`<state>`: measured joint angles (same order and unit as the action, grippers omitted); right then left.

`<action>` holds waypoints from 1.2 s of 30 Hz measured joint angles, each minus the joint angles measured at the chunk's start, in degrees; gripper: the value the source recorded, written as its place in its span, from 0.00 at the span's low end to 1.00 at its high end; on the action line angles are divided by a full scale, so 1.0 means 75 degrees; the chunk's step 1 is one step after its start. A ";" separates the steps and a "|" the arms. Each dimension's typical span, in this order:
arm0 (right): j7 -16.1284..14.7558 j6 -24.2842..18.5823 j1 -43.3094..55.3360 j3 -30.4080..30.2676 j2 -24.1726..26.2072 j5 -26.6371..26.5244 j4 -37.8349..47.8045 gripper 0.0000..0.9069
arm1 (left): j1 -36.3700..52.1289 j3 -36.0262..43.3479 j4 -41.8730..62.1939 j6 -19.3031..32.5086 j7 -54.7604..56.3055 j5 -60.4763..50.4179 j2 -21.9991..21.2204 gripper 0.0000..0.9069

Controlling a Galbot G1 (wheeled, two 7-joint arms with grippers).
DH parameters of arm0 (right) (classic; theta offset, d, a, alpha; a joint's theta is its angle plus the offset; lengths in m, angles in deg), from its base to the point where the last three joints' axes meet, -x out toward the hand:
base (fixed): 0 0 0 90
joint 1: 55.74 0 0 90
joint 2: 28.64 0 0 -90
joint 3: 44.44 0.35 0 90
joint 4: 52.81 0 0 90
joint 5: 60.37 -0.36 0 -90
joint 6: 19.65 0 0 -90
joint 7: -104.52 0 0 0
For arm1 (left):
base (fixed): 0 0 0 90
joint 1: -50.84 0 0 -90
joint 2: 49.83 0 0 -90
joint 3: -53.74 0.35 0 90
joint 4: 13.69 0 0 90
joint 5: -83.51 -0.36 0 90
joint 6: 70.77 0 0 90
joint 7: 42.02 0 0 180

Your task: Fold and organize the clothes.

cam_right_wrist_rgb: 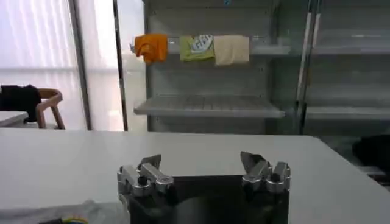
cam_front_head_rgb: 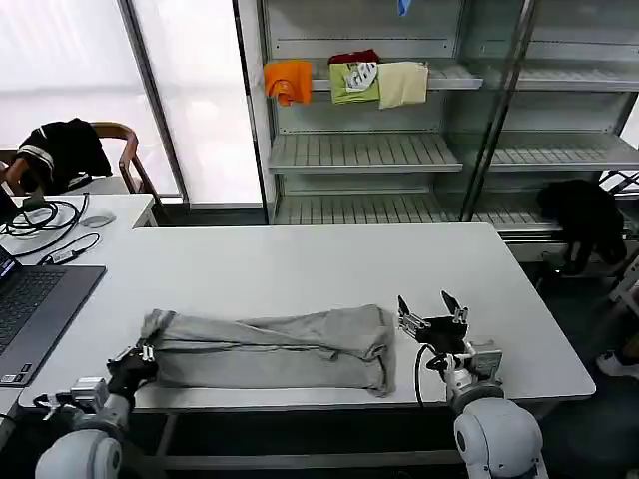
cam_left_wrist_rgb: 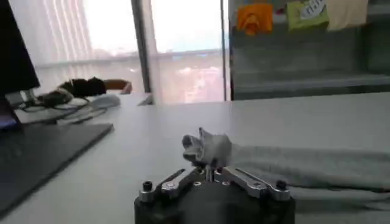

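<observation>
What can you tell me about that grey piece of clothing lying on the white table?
The grey shirt looks like soft, light cotton, folded lengthwise into a long, wrinkled band lying flat across the near part of the white table. Its one end bunches into a small peak, pinched by the left gripper, whose fingers are closed on the cloth. Its other end is wider and rounded, lying just beside the right gripper, which stands open and apart from it. A bit of the right gripper's cable peeks out in the right wrist view.

White table [cam_front_head_rgb: 329,259] bare across its far half, grey shirt [cam_front_head_rgb: 270,347] bunched along the near edge between left gripper [cam_front_head_rgb: 143,351] and right gripper [cam_front_head_rgb: 431,309], laptop [cam_front_head_rgb: 35,299] and cables [cam_front_head_rgb: 45,225] blocking the left side, shelving [cam_front_head_rgb: 399,150] beyond the far edge.
</observation>
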<state>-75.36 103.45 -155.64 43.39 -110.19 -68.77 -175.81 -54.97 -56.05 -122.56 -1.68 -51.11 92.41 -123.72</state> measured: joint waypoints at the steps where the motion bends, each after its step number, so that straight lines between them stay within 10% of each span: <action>1: -0.0008 -0.0003 0.0017 -0.0013 -0.0001 -0.0015 0.0021 1.00 | 0.0058 -0.0129 0.0049 0.0061 -0.0085 -0.0126 0.0137 0.00; 14: -0.0076 -0.0123 0.0017 -0.0038 -0.0009 -0.0097 0.0307 1.00 | 0.0614 -0.1264 -0.0089 0.0225 -0.1004 -0.1301 0.1787 0.00; 36: -0.0143 -0.0250 -0.0251 0.0315 0.0114 -0.0182 0.0380 1.00 | 0.0580 0.2527 -0.1747 -0.1011 -0.0985 -0.2369 0.0095 0.01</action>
<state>-76.43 101.57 -157.52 45.75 -109.33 -70.13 -172.96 -50.62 -37.10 -135.66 -9.26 -58.49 74.64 -123.01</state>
